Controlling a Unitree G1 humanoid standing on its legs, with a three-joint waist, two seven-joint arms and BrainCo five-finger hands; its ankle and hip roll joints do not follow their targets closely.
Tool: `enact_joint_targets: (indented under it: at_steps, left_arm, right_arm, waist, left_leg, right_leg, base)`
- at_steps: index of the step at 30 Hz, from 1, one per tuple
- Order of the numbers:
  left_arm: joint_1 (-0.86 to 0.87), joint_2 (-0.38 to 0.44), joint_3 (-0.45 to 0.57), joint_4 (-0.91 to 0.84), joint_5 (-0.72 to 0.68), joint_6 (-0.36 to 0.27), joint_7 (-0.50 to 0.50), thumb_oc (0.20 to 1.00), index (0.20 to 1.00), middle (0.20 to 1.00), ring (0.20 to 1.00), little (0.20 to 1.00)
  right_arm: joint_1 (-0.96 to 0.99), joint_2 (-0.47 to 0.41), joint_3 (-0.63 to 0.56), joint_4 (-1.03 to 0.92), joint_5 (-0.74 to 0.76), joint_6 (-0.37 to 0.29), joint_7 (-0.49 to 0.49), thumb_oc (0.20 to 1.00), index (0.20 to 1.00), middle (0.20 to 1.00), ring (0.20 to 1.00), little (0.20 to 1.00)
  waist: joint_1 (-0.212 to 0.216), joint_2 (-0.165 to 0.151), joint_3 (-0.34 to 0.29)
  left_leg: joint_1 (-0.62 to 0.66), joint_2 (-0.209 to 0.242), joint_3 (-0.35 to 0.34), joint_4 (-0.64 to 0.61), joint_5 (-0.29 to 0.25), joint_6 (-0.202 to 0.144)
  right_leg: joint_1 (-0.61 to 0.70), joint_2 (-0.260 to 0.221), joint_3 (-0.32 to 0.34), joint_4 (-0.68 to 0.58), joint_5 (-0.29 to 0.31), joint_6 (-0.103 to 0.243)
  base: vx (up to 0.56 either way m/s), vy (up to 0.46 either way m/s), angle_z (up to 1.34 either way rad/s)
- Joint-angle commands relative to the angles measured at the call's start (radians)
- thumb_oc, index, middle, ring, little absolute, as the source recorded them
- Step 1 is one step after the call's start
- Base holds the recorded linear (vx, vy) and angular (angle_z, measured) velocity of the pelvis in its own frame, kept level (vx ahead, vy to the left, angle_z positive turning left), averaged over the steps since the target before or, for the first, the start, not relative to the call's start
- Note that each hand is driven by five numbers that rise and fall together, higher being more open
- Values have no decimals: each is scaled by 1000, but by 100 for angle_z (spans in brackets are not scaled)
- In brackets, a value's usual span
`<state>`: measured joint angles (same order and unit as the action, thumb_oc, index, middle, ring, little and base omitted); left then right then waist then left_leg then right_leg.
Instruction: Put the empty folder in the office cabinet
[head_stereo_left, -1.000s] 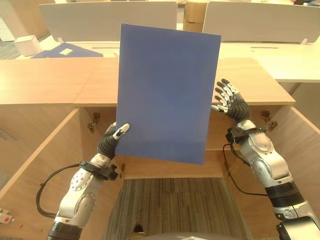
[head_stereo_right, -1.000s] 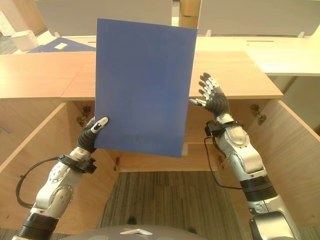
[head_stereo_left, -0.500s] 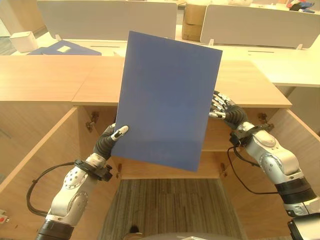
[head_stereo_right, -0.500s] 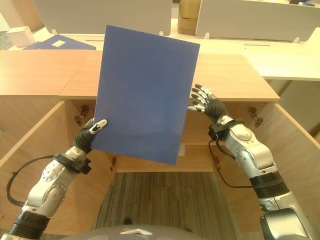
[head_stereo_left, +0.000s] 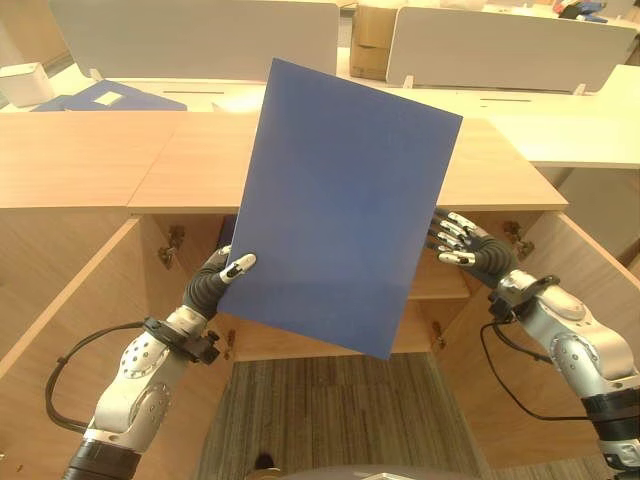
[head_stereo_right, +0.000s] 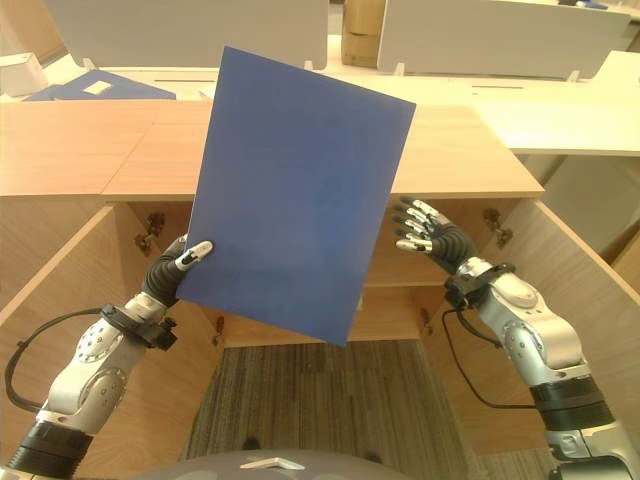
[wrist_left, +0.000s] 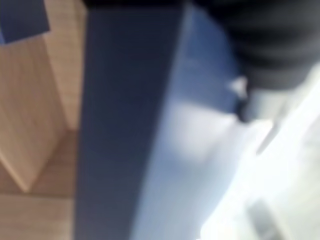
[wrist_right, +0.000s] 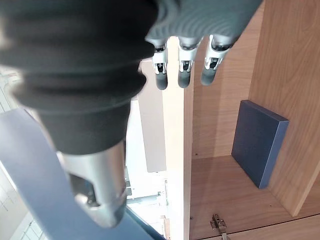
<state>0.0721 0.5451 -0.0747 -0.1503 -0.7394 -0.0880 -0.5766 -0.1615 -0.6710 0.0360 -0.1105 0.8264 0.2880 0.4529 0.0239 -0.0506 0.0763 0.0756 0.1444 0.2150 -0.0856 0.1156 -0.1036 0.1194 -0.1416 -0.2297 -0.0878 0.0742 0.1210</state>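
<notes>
I hold a plain blue folder (head_stereo_left: 345, 200) upright and tilted in front of the open wooden office cabinet (head_stereo_left: 150, 160). My left hand (head_stereo_left: 212, 285) grips the folder's lower left corner, with the thumb on the front face and the fingers behind it. The folder's blue face (wrist_left: 125, 125) lies close along that hand in the left wrist view. My right hand (head_stereo_left: 480, 255) hovers open beside the folder's right edge, in front of the cabinet's inner shelf (head_stereo_left: 440, 290). Its fingers (wrist_right: 182, 75) are straight and point left towards the folder's edge.
Both cabinet doors stand open, one at the left (head_stereo_left: 70, 330) and one at the right (head_stereo_left: 590, 270). A dark blue box file (wrist_right: 257, 145) stands inside against the cabinet wall. Behind are desks with white dividers (head_stereo_left: 200, 35), another blue folder (head_stereo_left: 95, 95) and a cardboard box (head_stereo_left: 365, 45).
The folder has tipped further to the right. My right hand has dropped lower and moved right, its fingers now levelled towards the folder's edge. The camera has shifted a little.
</notes>
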Motion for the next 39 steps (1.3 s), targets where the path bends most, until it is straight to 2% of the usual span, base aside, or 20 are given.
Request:
enact_joint_targets:
  at_steps: [1, 5, 8, 13, 21, 25, 28, 29, 31, 35, 36, 37, 39]
  left_arm:
    - [-85, 37, 50, -20, -50, -90, -9, 200, 200, 200, 200, 200]
    - [-79, 41, 60, -23, -39, -85, -2, 200, 200, 200, 200, 200]
    - [-70, 36, 60, -27, -30, -85, -13, 200, 200, 200, 200, 200]
    - [-95, 29, 12, -24, 8, -99, 12, 200, 200, 200, 200, 200]
    - [-150, 24, -80, -18, 37, -104, 61, 200, 200, 200, 200, 200]
    - [-162, 21, -101, -17, 48, -105, 76, 200, 200, 200, 200, 200]
    - [-183, 5, -136, -16, 65, -97, 102, 200, 200, 200, 200, 200]
    - [-193, -3, -153, -12, 66, -94, 112, 200, 200, 200, 200, 200]
    - [-196, -13, -160, -8, 69, -91, 119, 200, 200, 200, 200, 200]
    - [-181, -43, -166, -8, 71, -104, 173, 200, 200, 200, 200, 200]
    - [-175, -48, -161, -9, 60, -120, 195, 529, 529, 529, 529, 529]
    - [-172, -51, -155, -9, 55, -127, 204, 1000, 1000, 1000, 1000, 1000]
    - [-163, -56, -141, -6, 47, -151, 209, 1000, 1000, 1000, 1000, 1000]
  right_arm:
    - [-47, -52, -54, -58, 48, -69, 27, 1000, 1000, 1000, 1000, 1000]
    - [-39, -60, -84, -65, 72, -61, 21, 1000, 1000, 1000, 1000, 1000]
    - [-20, -56, -91, -95, 96, -42, 52, 1000, 1000, 1000, 1000, 1000]
    - [-32, -12, -15, -156, 152, 1, 51, 1000, 1000, 1000, 1000, 1000]
    - [-150, 60, 160, -159, 216, 36, -40, 1000, 1000, 1000, 1000, 1000]
    - [-183, 79, 193, -149, 227, 32, -73, 1000, 1000, 1000, 1000, 1000]
    - [-251, 124, 247, -123, 233, 9, -157, 1000, 1000, 1000, 1000, 1000]
    - [-292, 151, 272, -100, 224, -18, -223, 200, 200, 200, 200, 200]
    - [-312, 176, 278, -82, 198, -39, -262, 200, 200, 200, 200, 200]
    - [-321, 204, 265, -58, 44, -103, -299, 200, 200, 200, 200, 200]
    - [-319, 205, 260, -59, 8, -120, -304, 200, 200, 200, 200, 200]
    - [-320, 205, 255, -60, -23, -128, -306, 200, 200, 200, 200, 200]
    - [-321, 201, 246, -64, -56, -146, -303, 200, 200, 200, 200, 200]
  waist:
    - [6, -11, -17]
    - [3, -13, -16]
    - [-1, -12, -12]
    - [0, -7, -12]
    - [16, 3, -16]
    - [21, 4, -17]
    - [32, 6, -18]
    - [38, 8, -19]
    - [42, 11, -19]
    - [48, 15, -18]
    - [50, 15, -17]
    - [51, 15, -18]
    - [53, 15, -16]
  left_leg:
    - [56, -25, -37, -2, -77, 40]
    - [57, -25, -37, -2, -80, 40]
    - [58, -26, -35, -2, -80, 42]
    - [63, -26, -32, -2, -80, 42]
    - [65, -26, -36, -2, -77, 42]
    - [65, -26, -39, -2, -77, 42]
    - [64, -26, -44, -2, -76, 42]
    - [63, -26, -46, -2, -75, 43]
    - [63, -26, -47, -2, -74, 43]
    - [61, -27, -51, -2, -75, 45]
    - [60, -27, -51, -2, -75, 46]
    - [59, -27, -52, -2, -75, 46]
    - [59, -28, -53, -2, -75, 47]
  right_leg:
    - [-3, -19, 10, 1, 34, 31]
    - [-3, -18, 11, 1, 33, 32]
    - [-3, -18, 13, 1, 33, 32]
    - [-2, -17, 17, 1, 33, 31]
    - [3, -16, 15, 1, 31, 27]
    - [4, -16, 12, 1, 30, 26]
    - [6, -16, 9, 1, 29, 23]
    - [7, -16, 8, 1, 28, 21]
    - [8, -15, 9, 1, 27, 18]
    - [9, -18, 5, 1, 27, 16]
    - [9, -19, 5, 1, 27, 16]
    - [9, -19, 5, 1, 27, 15]
    - [9, -20, 3, 1, 27, 14]
  base:
    - [0, 0, 0]
    - [0, 0, 0]
    - [0, 0, 0]
    - [0, 0, 0]
    - [0, 0, 0]
    - [0, 0, 0]
    - [0, 0, 0]
    - [0, 0, 0]
    - [0, 0, 0]
    - [0, 0, 0]
    - [0, 0, 0]
    - [0, 0, 0]
    - [0, 0, 0]
